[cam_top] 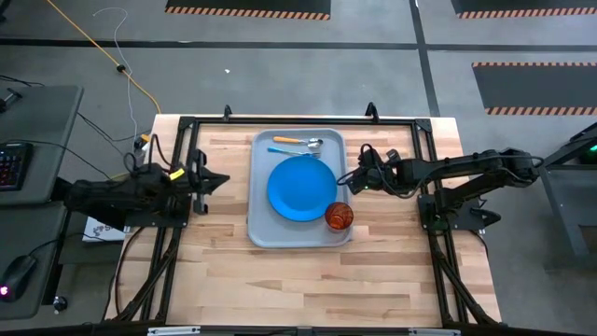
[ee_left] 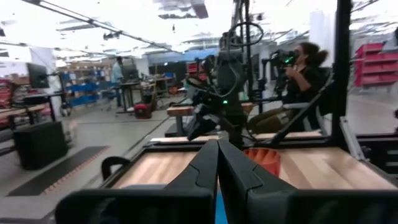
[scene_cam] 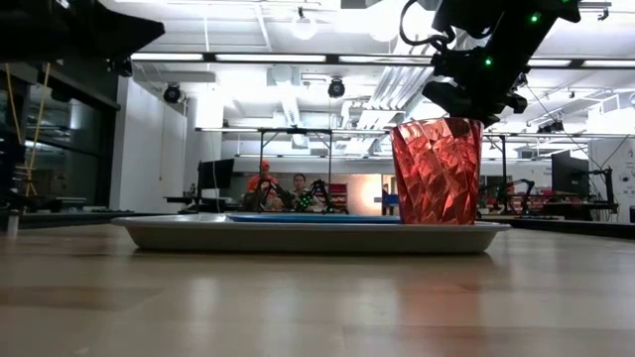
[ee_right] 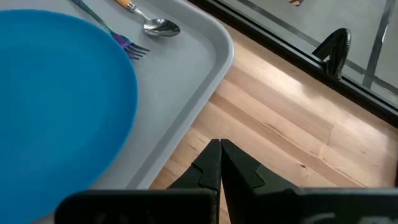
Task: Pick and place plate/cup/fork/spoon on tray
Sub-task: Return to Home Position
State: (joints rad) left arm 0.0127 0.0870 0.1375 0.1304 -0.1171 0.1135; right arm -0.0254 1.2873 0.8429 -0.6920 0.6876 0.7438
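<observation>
The grey-blue tray lies mid-table. On it rest the blue plate, the red-orange cup upright at its near right corner, and the fork and orange-handled spoon along its far edge. My right gripper is shut and empty, above the table just right of the tray's right rim. My left gripper is shut and empty, left of the tray. The cup and the tray also show in the low view.
Black frame rails run round the table's far, left and right sides. Bare wood lies in front of the tray. People sit in the room beyond the table.
</observation>
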